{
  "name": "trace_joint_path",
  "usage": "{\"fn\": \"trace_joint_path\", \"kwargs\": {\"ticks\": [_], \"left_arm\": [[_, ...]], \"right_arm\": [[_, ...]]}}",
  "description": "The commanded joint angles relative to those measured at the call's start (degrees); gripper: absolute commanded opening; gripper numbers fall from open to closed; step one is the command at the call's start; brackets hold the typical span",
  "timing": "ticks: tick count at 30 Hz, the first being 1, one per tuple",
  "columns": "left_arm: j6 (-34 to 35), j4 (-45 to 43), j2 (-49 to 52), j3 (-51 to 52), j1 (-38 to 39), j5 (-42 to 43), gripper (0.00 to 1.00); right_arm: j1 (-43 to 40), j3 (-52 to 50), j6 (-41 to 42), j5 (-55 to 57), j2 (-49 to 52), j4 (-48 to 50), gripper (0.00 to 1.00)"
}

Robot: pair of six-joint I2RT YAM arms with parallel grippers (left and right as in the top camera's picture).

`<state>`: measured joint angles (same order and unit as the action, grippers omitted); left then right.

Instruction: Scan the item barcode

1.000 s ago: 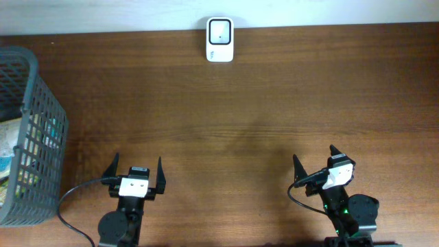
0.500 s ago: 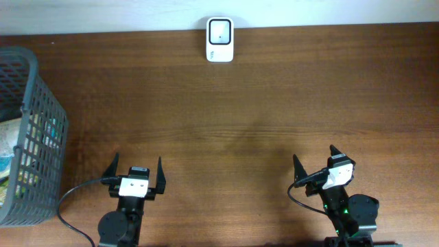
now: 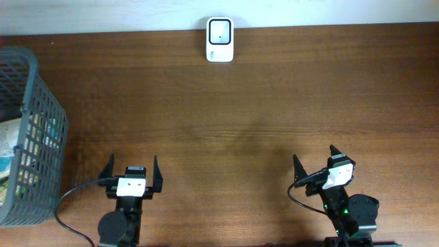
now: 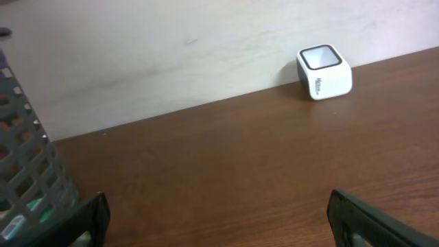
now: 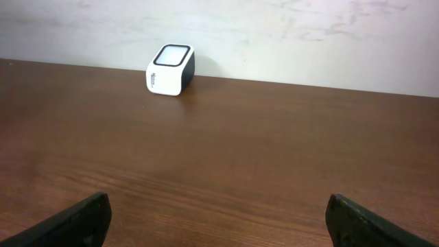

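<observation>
Item: sitting in the basket at the desk's left, well apart from the scanner. Holding left end effector and right end effector spread wide, empty. Risking snagging the mesh when reaching in.

A dark brown wood-grain desk fills the overhead view, its far edge meeting a pale, scuffed wall. At the desk's left edge stands 1 grey plastic basket with open lattice sides, cut off by the frame. Its lattice also shows in the left wrist view.
</observation>
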<state>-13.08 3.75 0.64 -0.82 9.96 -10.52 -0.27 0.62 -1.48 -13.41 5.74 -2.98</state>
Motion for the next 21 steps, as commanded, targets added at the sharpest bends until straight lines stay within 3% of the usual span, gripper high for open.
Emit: {"fn": "trace_joint_path", "kwargs": {"ticks": [1,6,8,11,15,19,21], "left_arm": [[-0.7,-0.3,-0.2,0.3,-0.1,-1.8,0.99],[-0.7,-0.4,-0.2,0.3,-0.1,-1.7,0.99],[-0.7,-2.9,-0.2,0.3,-0.1,4.3,0.99],[-0.7,-4.5,0.0,-1.2,-0.1,4.9,0.99],[-0.7,0.7,9.2,-15.6,-0.4,4.7,0.99],[-0.7,5.0,29.0,-35.9,-0.4,4.8,0.99],[0.6,12.3,40.7,-50.8,-0.4,4.7,0.99]], "right_arm": [[0.4,-0.3,0.4,0.1,0.2,-0.3,0.98],[0.4,-0.3,0.4,0.1,0.2,-0.3,0.99],[0.4,-0.3,0.4,0.1,0.2,-0.3,0.99],[0.4,-0.3,0.4,0.1,0.2,-0.3,0.99],[0.4,-0.3,0.4,0.1,0.2,-0.3,0.99],[0.4,-0.3,0.4,0.1,0.2,-0.3,0.99],[0.4,-0.3,0.4,0.1,0.2,-0.3,0.99]]}}
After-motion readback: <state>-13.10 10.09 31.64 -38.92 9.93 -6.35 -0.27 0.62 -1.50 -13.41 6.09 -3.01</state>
